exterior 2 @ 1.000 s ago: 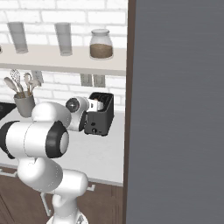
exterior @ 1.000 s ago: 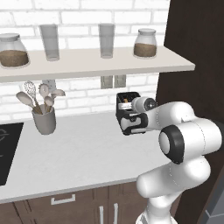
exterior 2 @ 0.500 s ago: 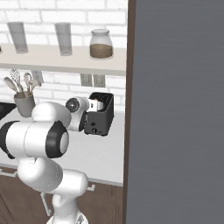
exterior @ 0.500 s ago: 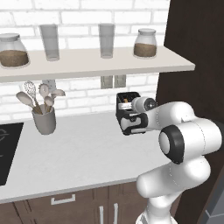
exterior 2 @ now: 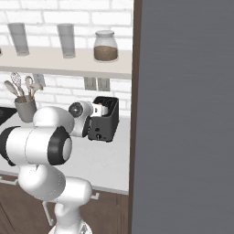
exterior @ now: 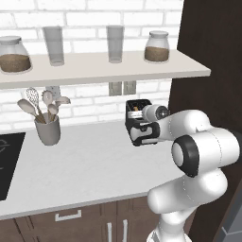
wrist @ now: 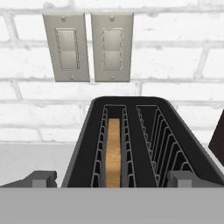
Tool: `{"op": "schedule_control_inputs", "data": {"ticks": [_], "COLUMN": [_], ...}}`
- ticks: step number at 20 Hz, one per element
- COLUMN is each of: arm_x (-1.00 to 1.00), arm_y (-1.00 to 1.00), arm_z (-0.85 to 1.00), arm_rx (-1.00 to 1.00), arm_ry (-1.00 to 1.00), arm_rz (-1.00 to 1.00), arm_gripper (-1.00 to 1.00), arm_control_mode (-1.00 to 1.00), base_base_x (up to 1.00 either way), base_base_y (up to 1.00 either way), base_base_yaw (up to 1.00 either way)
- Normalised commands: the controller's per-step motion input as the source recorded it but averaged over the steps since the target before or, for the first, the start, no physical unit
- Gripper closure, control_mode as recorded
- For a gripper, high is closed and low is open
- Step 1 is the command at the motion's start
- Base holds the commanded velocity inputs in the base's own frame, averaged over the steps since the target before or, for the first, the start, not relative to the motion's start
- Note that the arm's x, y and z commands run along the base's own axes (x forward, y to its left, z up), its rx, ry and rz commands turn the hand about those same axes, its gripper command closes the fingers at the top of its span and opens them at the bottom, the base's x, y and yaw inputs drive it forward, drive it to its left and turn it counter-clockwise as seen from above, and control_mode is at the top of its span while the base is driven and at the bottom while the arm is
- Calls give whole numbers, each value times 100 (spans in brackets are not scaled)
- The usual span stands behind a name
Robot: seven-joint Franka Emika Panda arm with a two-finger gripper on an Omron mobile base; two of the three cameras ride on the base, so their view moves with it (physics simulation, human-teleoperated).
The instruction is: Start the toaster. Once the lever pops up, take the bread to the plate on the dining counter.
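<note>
The dark grey toaster (wrist: 144,131) stands against the white brick wall at the back of the pale worktop (exterior: 85,160), also seen as toaster (exterior 2: 106,130) and toaster (exterior: 133,104). One golden-brown slice of bread (wrist: 113,153) sits down in its left slot; the right slot is bare. My gripper (wrist: 113,179) hovers just above the toaster's near end, open, with one fingertip on each side of the toaster's top and nothing between them. The plate and the dining counter are out of view.
Two wall switches (wrist: 89,47) sit above the toaster. A shelf (exterior: 104,68) with jars and glasses runs overhead. A utensil pot (exterior: 47,128) and a black hob (exterior: 7,160) stand to the left. A tall dark cabinet (exterior: 212,71) closes the right side.
</note>
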Motion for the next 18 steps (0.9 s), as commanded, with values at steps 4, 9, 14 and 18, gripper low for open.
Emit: {"op": "schedule_control_inputs", "data": {"ticks": [4, 9, 14, 18], "arm_x": [0, 0, 0, 0], "arm_y": [0, 0, 0, 0], "arm_z": [0, 0, 0, 0], "arm_rx": [0, 0, 0, 0], "arm_ry": [0, 0, 0, 0], "arm_rz": [0, 0, 0, 0], "arm_gripper": [-100, -100, -100, -100], "arm_control_mode": [-100, -100, -100, -100], "base_base_x": [0, 0, 0, 0], "base_base_y": [0, 0, 0, 0], "base_base_yaw": [0, 0, 0, 0]}}
